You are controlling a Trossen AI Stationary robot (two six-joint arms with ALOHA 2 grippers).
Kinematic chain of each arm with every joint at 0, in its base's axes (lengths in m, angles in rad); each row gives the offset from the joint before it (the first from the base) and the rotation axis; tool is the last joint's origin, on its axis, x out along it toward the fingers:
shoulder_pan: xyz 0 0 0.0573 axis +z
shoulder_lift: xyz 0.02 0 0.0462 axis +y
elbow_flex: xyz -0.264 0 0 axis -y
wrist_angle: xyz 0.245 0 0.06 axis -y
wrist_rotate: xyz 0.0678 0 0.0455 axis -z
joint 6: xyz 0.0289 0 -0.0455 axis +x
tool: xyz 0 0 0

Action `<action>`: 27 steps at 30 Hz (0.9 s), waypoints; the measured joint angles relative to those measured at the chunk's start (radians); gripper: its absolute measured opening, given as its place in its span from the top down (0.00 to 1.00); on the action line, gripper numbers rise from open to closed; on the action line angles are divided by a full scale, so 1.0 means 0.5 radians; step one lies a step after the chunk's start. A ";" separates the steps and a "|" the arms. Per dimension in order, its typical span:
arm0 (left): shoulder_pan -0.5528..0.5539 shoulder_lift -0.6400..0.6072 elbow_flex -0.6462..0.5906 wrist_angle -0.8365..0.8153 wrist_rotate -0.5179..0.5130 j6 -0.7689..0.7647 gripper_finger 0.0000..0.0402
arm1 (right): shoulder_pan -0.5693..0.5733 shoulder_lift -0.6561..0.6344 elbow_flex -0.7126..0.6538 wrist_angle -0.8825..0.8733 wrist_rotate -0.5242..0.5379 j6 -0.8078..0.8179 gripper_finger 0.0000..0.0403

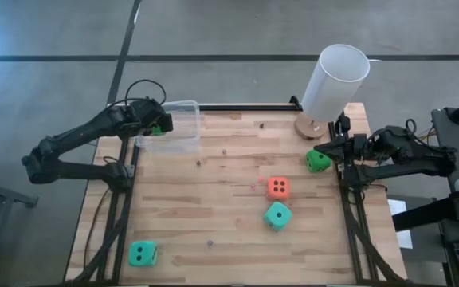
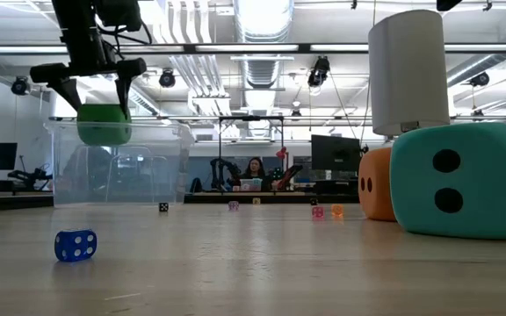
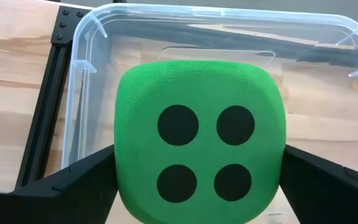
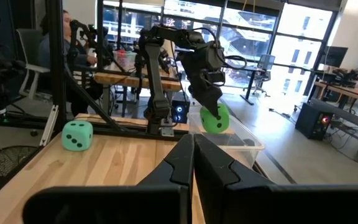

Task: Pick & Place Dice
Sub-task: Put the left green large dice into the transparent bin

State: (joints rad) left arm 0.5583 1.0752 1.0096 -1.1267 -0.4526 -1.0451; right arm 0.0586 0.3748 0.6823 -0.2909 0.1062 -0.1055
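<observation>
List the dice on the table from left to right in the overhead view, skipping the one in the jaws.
Green die near the front left corner → teal die → orange die → green die by the right gripper.

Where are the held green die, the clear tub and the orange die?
Green die (image 3: 199, 149): left wrist view, centre of its four-pip face.
Tub (image 1: 183, 144): high view, its near rim.
Orange die (image 1: 278, 188): high view, its top face.

One die (image 1: 157, 130) hangs over the tub (image 1: 183, 137) at the table's (image 1: 229, 247) far left corner; cylinder (image 1: 333, 84) far right
</observation>
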 joint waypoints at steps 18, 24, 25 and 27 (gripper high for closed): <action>0.002 0.000 -0.001 0.000 0.008 -0.001 0.07 | 0.000 0.000 0.000 0.000 -0.001 0.000 0.98; 0.002 0.001 -0.001 0.001 0.008 -0.006 0.04 | 0.000 0.000 0.000 0.001 0.000 0.000 0.98; 0.002 0.001 -0.001 0.001 0.008 -0.005 0.03 | 0.000 0.000 0.000 0.000 0.000 0.000 0.98; 0.001 0.002 -0.001 0.001 0.008 -0.005 0.01 | 0.000 0.000 0.000 0.000 0.000 0.000 0.98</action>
State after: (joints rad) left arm 0.5589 1.0760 1.0092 -1.1263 -0.4486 -1.0473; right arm 0.0586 0.3748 0.6823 -0.2909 0.1062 -0.1055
